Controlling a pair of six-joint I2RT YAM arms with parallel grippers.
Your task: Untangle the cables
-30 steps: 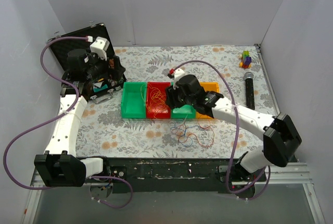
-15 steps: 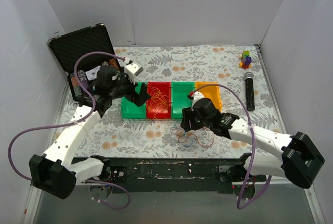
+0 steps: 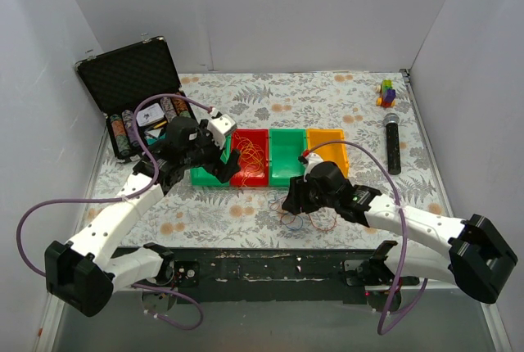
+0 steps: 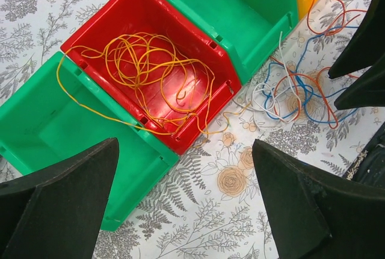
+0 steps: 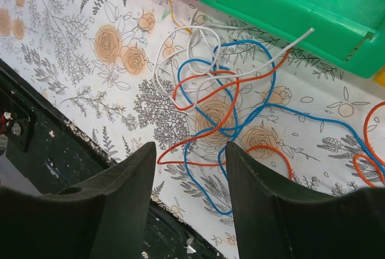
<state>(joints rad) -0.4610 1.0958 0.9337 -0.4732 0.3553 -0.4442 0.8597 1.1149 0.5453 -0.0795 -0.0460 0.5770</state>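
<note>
Where the fixed camera looks down, a table (image 3: 270,94) under a grey floral cloth fills a booth of plain white walls (image 3: 246,16). A black case (image 3: 131,74) stands lid-up at the far left, a microphone (image 3: 392,142) lies along the right side, and small coloured blocks (image 3: 386,92) sit in the far right corner. Four bins (image 3: 288,160) run in a row mid-table: green, red, green, orange. The cables (image 3: 307,221) lie as a loose clump on the cloth just in front of the bins, while yellow strands (image 3: 250,154) coil in the red one. The left gripper (image 3: 223,164) hangs over the two left-hand bins, and the right gripper (image 3: 292,203) is at the clump's edge.

From the left wrist, the left gripper (image 4: 184,147) has its fingers spread wide with nothing between them. The yellow strands (image 4: 150,66) spill over the red bin's wall, and the cables (image 4: 295,90) lie beyond on the cloth.

From the right wrist, the right gripper (image 5: 187,150) is parted and holds nothing, above the cables (image 5: 216,102): blue, orange and white loops crossing on the printed flowers.
</note>
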